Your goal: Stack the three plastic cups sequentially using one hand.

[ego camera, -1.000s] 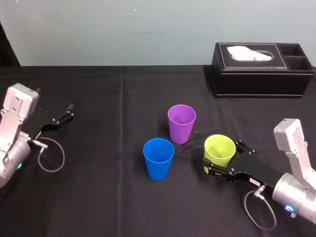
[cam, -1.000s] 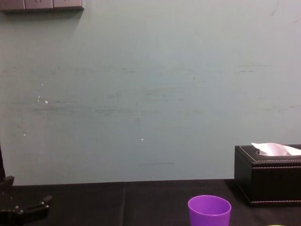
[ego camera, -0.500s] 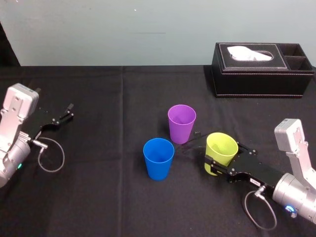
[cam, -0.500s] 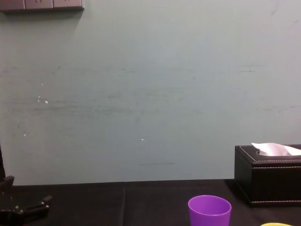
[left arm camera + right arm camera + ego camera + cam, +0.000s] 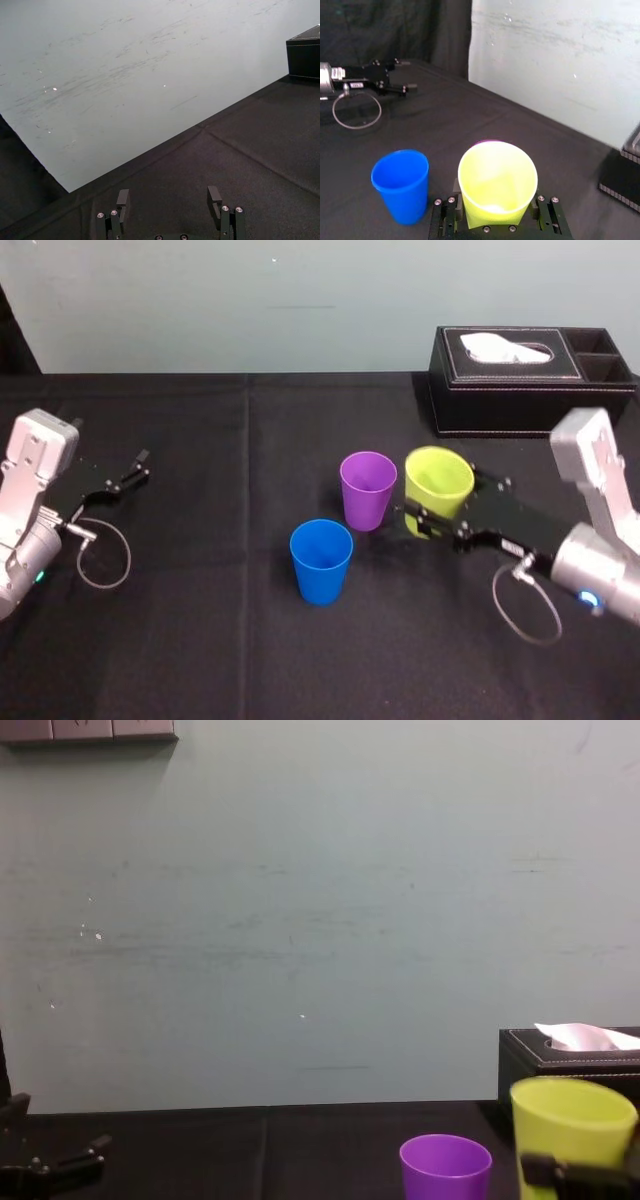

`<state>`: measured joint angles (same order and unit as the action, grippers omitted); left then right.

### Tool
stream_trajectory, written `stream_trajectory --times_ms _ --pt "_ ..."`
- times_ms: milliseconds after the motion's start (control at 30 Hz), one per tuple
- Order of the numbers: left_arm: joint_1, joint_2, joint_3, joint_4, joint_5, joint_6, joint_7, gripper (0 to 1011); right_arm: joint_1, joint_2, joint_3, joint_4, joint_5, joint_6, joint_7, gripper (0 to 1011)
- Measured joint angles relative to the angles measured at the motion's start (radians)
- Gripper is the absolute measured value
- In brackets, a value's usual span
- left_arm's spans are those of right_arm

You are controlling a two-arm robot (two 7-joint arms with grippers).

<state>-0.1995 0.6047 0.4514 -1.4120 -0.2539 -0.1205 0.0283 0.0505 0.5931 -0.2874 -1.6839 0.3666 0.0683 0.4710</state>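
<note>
Pinched aloft by right gripper (image 5: 450, 505): plain tapered yellow-green cup (image 5: 438, 478), just beside purple cup (image 5: 367, 485) | upright, nearer: blue cup (image 5: 321, 558) | parked, spread: left gripper (image 5: 138, 468)

Three plastic cups total: one purple cup (image 5: 368, 488), one yellow-green cup (image 5: 438, 480), one blue cup (image 5: 321, 560). Just one black tissue box (image 5: 530, 380). Two grippers: left gripper (image 5: 143, 466), right gripper (image 5: 442, 504). One dark table (image 5: 200, 640).

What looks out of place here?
Nothing stands out. The purple cup and blue cup stand upright; the right gripper holds the yellow-green cup beside the purple one. The left gripper rests open at far left.
</note>
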Motion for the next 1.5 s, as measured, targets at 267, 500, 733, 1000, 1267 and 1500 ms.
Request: stream_trajectory --times_ms 267,500,733,1000,1267,1500 --pt "0.000 0.000 0.000 0.000 0.000 0.000 0.000 1011 0.133 -0.002 -0.048 0.000 -0.017 0.091 0.021 728" --pt "0.000 0.000 0.000 0.000 0.000 0.000 0.000 1011 0.242 -0.040 -0.091 0.069 -0.008 0.129 0.043 728" --pt "0.000 0.000 0.000 0.000 0.000 0.000 0.000 1011 0.333 -0.090 -0.127 0.161 0.014 0.137 0.051 728" --pt "0.000 0.000 0.000 0.000 0.000 0.000 0.000 1011 0.382 -0.117 -0.155 0.227 0.034 0.128 0.060 728" --pt "0.000 0.000 0.000 0.000 0.000 0.000 0.000 1011 0.389 -0.118 -0.173 0.248 0.044 0.125 0.060 728" --pt "0.000 0.000 0.000 0.000 0.000 0.000 0.000 1011 0.383 -0.111 -0.181 0.255 0.049 0.119 0.059 728"
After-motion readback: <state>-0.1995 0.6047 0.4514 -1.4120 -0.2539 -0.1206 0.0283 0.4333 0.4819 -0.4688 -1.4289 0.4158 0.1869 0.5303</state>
